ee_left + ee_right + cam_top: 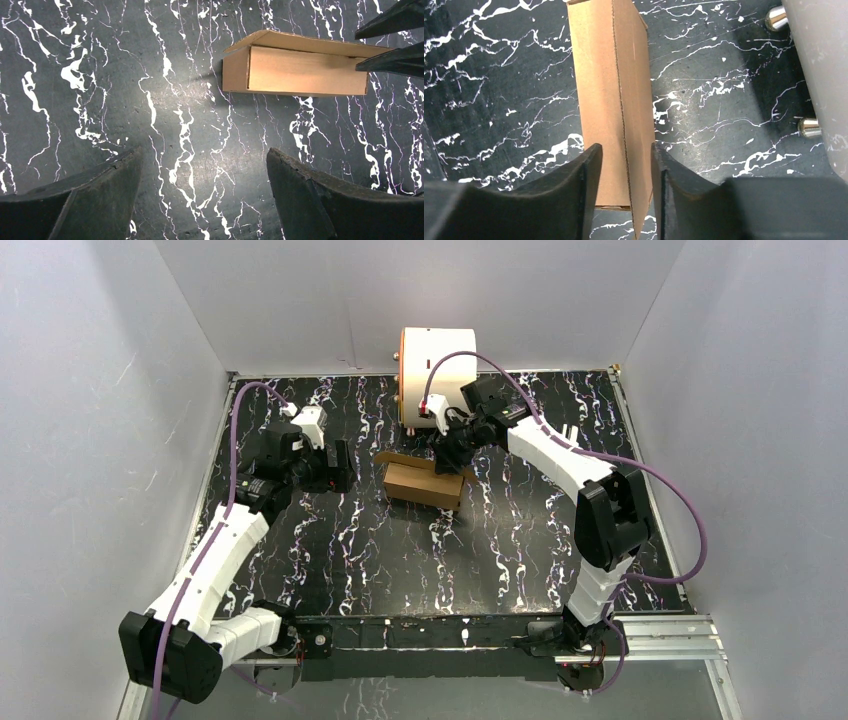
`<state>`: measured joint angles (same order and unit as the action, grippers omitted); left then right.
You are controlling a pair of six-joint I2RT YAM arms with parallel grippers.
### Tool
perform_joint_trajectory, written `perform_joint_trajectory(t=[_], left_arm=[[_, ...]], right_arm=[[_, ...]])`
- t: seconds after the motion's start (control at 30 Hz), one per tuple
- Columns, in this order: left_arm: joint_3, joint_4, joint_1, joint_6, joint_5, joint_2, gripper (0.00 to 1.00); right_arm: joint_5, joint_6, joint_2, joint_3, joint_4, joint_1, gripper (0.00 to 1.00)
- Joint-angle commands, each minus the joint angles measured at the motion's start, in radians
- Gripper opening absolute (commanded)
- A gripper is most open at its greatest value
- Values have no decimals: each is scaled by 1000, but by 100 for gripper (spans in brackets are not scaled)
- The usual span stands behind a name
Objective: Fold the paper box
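tbh box (425,483) is being judged light, crushable; its 1 o'clock edge, the sensible grab spot, is being straddled loosely by right pincer (625,150), half apart. Left pincer (203,155): wide apart.

Brown rectangular paper box (425,483) lies flat, partly open.

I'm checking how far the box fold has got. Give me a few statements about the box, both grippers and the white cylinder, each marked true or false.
1. The left gripper is wide open and holds nothing. True.
2. The paper box lies as a flat, unfolded sheet. False: it already stands as a carton, with its lid flap raised.
3. The white cylinder rests on top of the box. False: it stands apart, behind the box.
4. The right gripper is at the box, with a finger on either side of the flap. True.
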<state>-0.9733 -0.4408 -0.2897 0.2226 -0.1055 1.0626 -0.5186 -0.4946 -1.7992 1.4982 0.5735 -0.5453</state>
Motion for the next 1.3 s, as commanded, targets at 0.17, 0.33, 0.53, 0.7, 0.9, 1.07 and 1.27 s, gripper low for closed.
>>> perform_joint_trajectory(t=[0.17, 0.33, 0.53, 0.7, 0.9, 1.07, 1.27], left_arm=[[-45, 23, 4, -69, -71, 107, 90], [-101, 24, 4, -127, -143, 197, 90], [-177, 35, 5, -215, -205, 308, 91], [-247, 34, 5, -305, -256, 420, 91], [-352, 21, 5, -349, -313, 529, 89], [-408, 1, 5, -369, -379, 600, 86], [-436, -23, 6, -371, -430, 653, 78]], right_arm=[[219, 259, 256, -117, -165, -5, 60], [400, 416, 408, -286, -241, -5, 63], [453, 547, 512, -416, -276, -5, 69], [446, 565, 484, -436, -252, -6, 69], [415, 583, 441, -466, -313, -5, 65], [425, 589, 418, -480, -350, -7, 58], [430, 592, 395, -478, -359, -6, 43]])
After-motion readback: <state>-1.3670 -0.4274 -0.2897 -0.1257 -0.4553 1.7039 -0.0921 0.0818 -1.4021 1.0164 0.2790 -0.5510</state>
